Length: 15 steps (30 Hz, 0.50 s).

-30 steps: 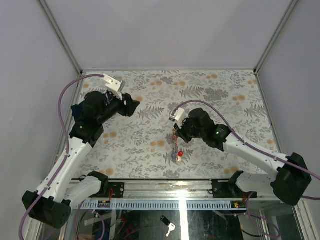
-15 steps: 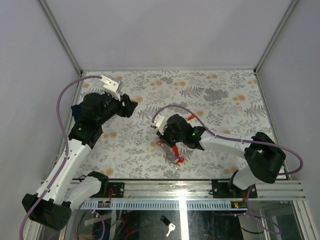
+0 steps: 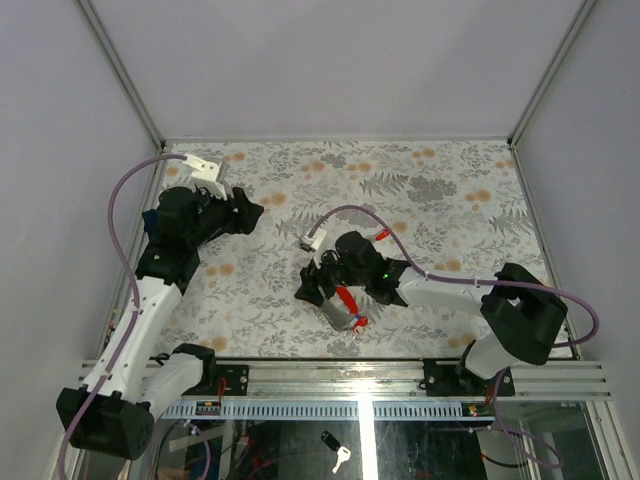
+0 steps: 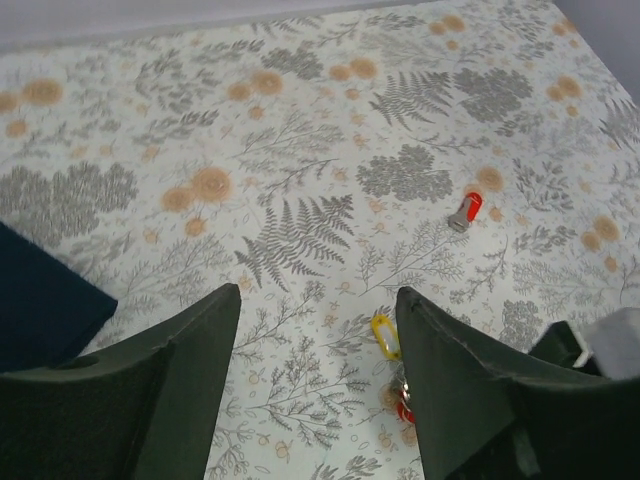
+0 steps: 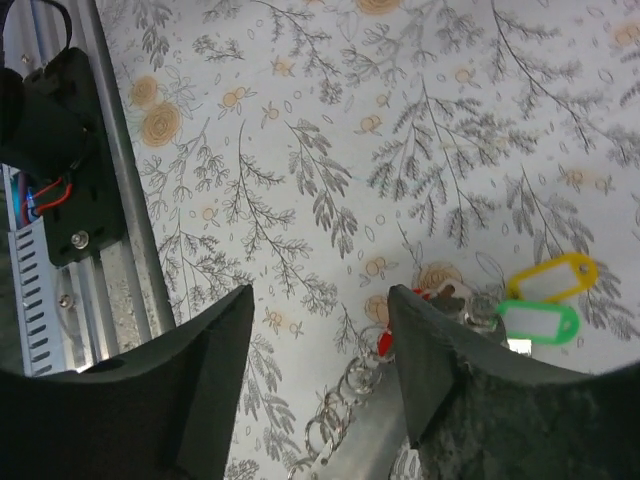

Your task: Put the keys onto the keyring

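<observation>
Left claw (image 3: 240, 211): spread, with nothing between its fingers; it hangs over the table (image 3: 450, 170) at about 9 o'clock in the top view.
Red-tag key (image 4: 467, 212): lies alone near the table's middle, apart from the bunch, at about 1 o'clock from it.
Keyring (image 3: 337, 311): lies flat on the table toward 6 o'clock, with its grey fob and red strap; a yellow tag (image 5: 548, 279) and a green tag (image 5: 538, 322) lie touching beside it.
Right claw (image 5: 318, 330): spread and holding nothing, low over the table; the bunch sits at about 4 o'clock from it in the wrist view.
Risk: the thin ring lies flat, so a regrasp may only push it along, or pinch a tag instead of the ring.
Change: a second ago the right claw was pressed shut with the bunch dangling; it has since swung toward 8 o'clock and let go. The left arm has shifted slightly.
</observation>
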### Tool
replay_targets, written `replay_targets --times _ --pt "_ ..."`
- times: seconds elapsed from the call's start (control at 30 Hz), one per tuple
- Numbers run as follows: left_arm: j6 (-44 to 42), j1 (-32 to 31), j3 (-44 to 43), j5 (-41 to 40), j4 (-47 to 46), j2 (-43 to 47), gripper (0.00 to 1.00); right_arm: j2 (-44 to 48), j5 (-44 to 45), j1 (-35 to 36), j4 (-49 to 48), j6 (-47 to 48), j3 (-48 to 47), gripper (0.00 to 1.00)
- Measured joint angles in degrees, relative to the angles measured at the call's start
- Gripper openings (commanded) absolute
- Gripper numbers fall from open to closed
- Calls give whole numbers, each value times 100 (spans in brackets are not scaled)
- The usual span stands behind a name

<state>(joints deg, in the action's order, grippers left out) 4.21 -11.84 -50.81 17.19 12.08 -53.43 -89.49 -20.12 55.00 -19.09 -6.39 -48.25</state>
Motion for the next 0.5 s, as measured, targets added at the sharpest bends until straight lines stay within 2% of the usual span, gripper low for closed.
replay_targets --times 0.13,0.27,0.33,0.43,0.5 --pt "562 719 127 404 -146 -382 84 361 -79 -407 0 -660 271 86" --pt "1158 1123 201 560 -179 -717 100 1182 -243 -1672 131 -1325 424 91" --pt "1473 1163 201 531 -181 -804 100 1716 -238 -2485 348 -1650 428 99" --pt "1759 1163 201 511 -184 -822 100 2420 42 -3213 767 -1908 428 99" --pt "1849 1161 201 509 -201 -791 100 2865 291 -3373 1088 -1928 428 99"
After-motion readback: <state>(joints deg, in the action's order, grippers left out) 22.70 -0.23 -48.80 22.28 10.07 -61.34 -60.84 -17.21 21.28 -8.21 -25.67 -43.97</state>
